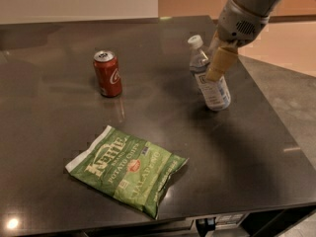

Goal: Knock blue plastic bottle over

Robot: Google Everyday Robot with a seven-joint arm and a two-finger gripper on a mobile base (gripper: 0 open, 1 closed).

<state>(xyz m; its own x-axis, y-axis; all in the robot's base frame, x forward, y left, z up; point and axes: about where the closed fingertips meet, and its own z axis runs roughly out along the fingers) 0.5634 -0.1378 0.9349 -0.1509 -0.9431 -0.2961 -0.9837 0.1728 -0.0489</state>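
Note:
The blue plastic bottle (209,75) stands on the dark table (163,132) at the right. It is clear and bluish, with a white cap and a white-and-blue label. It leans with its cap toward the upper left and its base still on the table. My gripper (219,63) comes in from the upper right and presses against the bottle's right side at mid-height. It hides part of the bottle's upper body.
A red soda can (107,73) stands upright to the left of the bottle. A green bag of potato chips (127,168) lies flat near the table's front edge. The table's right edge (276,127) runs close to the bottle, with floor beyond it.

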